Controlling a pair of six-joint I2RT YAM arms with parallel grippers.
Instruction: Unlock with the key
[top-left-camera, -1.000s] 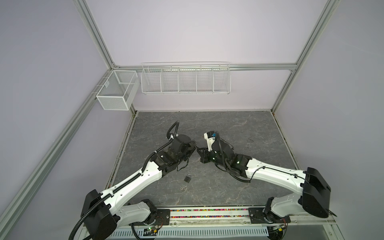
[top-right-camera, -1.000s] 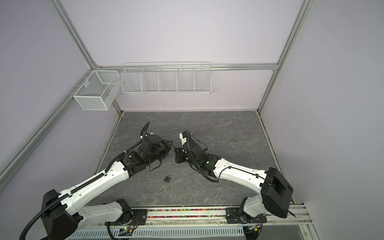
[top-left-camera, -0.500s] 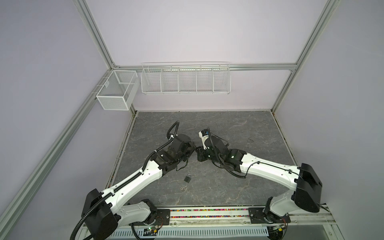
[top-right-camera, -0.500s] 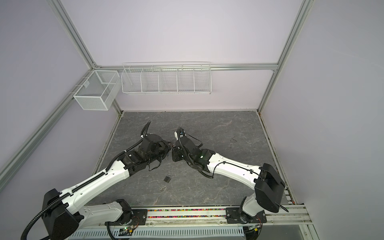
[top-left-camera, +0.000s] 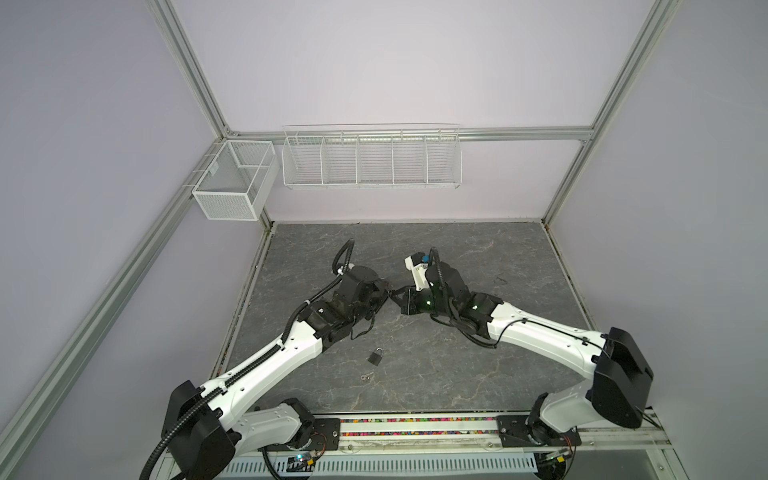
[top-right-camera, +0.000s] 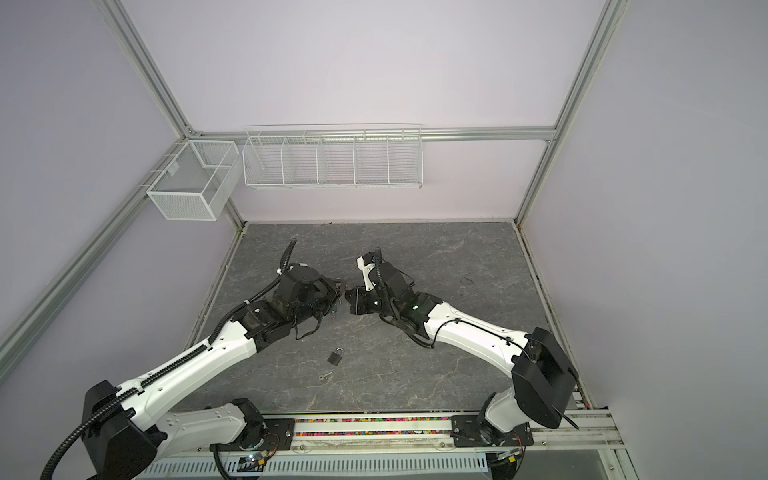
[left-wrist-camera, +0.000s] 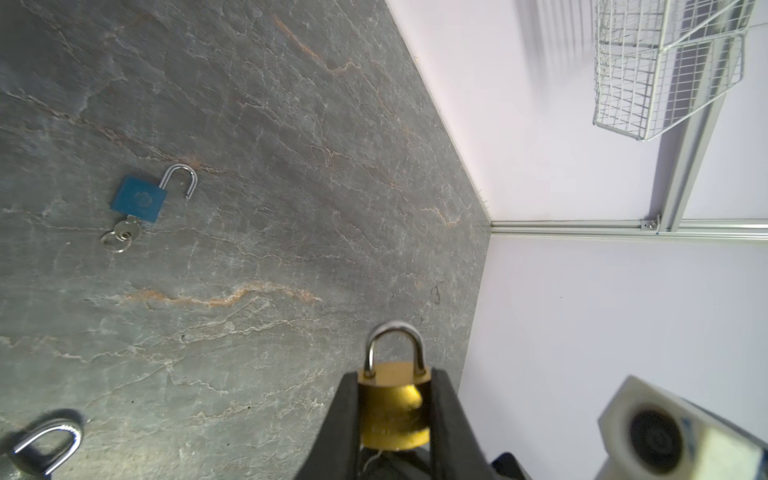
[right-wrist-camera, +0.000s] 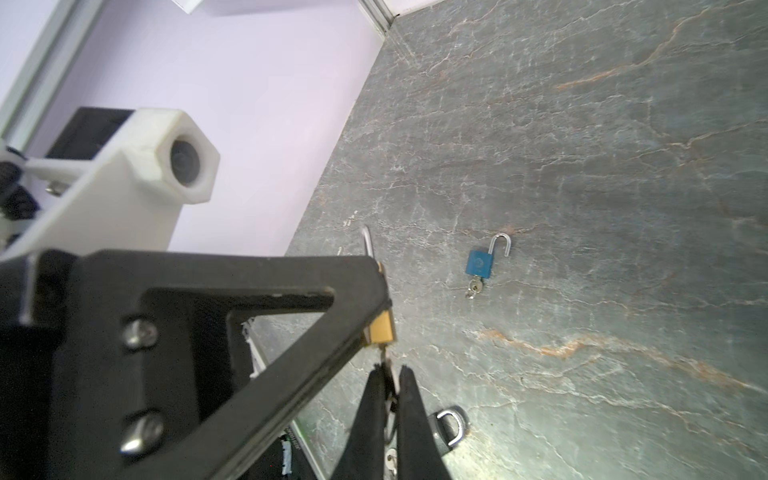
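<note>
Three padlocks, three keys. The left gripper (left-wrist-camera: 394, 376) fingers clamp the brass padlock (left-wrist-camera: 392, 419), shackle closed, at the lower centre of the left wrist view. The right gripper (right-wrist-camera: 390, 374) fingers pinch narrowly on a small silver key (right-wrist-camera: 384, 354) at its base. On the grey stone desk (top-left-camera: 457, 365) lie an open-shackled blue padlock (left-wrist-camera: 139, 201) with a ringed key (left-wrist-camera: 124, 232) inserted, and a dark grey padlock (top-left-camera: 375, 356) below centre in the external views, just beside a loose key (top-left-camera: 366, 377).
</note>
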